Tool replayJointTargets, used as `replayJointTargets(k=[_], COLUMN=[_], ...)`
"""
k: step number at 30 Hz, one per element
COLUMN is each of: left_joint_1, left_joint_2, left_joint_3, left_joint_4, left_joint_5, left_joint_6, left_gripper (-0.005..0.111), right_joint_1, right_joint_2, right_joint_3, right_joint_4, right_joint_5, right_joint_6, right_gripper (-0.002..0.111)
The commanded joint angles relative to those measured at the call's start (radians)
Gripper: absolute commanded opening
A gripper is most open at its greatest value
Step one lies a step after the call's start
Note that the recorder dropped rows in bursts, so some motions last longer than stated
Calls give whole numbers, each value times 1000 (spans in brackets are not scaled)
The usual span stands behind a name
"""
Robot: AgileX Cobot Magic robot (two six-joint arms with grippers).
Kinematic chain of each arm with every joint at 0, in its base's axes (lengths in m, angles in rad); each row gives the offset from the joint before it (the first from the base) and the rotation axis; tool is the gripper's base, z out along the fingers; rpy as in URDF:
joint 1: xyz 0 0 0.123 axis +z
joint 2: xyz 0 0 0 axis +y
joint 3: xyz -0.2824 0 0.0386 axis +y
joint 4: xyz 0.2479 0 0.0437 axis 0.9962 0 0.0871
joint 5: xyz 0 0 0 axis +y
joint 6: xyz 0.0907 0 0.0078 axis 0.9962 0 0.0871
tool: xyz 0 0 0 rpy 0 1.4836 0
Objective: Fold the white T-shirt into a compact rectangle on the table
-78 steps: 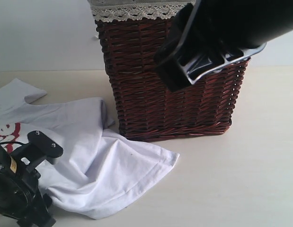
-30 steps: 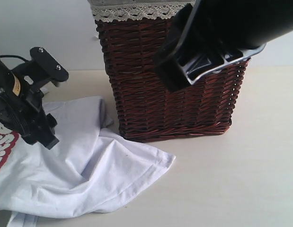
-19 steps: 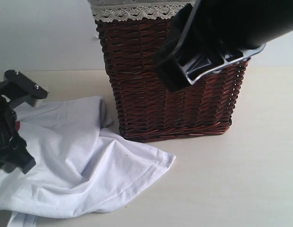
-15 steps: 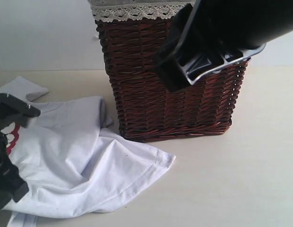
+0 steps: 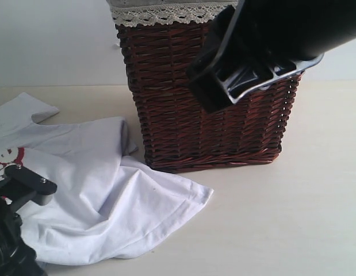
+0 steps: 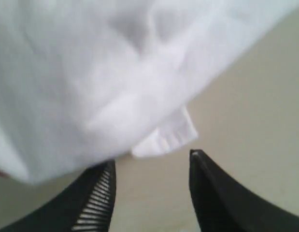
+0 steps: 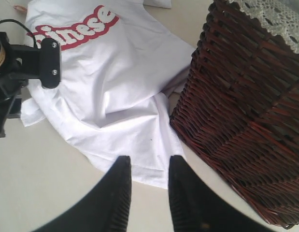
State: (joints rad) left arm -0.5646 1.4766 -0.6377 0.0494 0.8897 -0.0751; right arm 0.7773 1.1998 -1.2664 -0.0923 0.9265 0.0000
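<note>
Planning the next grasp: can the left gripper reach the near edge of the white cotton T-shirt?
Probably yes. The left gripper has jaws apart, and the edge of the white cotton T-shirt lies ahead of them on the pale cream table, nothing between. The brown wicker basket stands off to the side.

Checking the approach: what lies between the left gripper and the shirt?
Only bare table, seen in the left wrist view: it separates the open left gripper from the nearest edge of the shirt.

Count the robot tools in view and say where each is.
2. The left tool is low at the edge of the white T-shirt, jaws apart. The right tool hangs raised beside the wicker basket, jaws apart. No others show.
</note>
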Motion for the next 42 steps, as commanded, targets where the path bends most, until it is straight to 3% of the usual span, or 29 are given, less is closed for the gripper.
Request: replayJointTargets(k=[1, 9, 11, 12, 13, 14, 19, 24, 27, 31, 38, 42], left_joint_1=[-6, -2, -2, -2, -2, -2, -2, -2, -2, -2, 67, 86], left_joint_2=[72, 219, 224, 221, 209, 200, 56, -42, -20, 16, 158, 233], left_joint_3=[2, -11, -33, -48, -74, -89, -230, -458, -505, -505, -505, -505], left_joint_4=[-7, 80, 90, 96, 102, 104, 270, 357, 395, 485, 674, 504], left_joint_5=[-157, -108, -67, -40, 31, 73, 331, 331, 331, 99, -172, -33], left_joint_6=[-35, -112, -112, -108, -81, -57, -52, 75, 75, 2, -360, -375], left_gripper=[47, 44, 34, 25, 6, 1, 0, 0, 0, 8, 50, 50], right_joint_1=[-6, -6, -6, -6, -6, -6, -6, -6, -6, -6, -6, -6], right_joint_2=[-5, -5, -5, -5, -5, -5, -5, -5, -5, -5, -5, -5], right_joint_3=[3, 3, 3, 3, 3, 3, 3, 3, 3, 3, 3, 3], right_joint_4=[2, 2, 2, 2, 2, 2, 2, 2, 2, 2, 2, 2], right_joint_5=[0, 0, 2, 2, 2, 2, -1, -5, -5, -7, -7, -7], right_joint_6=[0, 0, 0, 0, 0, 0, 0, 0, 0, 0, 0, 0], right_gripper=[29, 29, 29, 29, 29, 29, 29, 29, 29, 29, 29, 29])
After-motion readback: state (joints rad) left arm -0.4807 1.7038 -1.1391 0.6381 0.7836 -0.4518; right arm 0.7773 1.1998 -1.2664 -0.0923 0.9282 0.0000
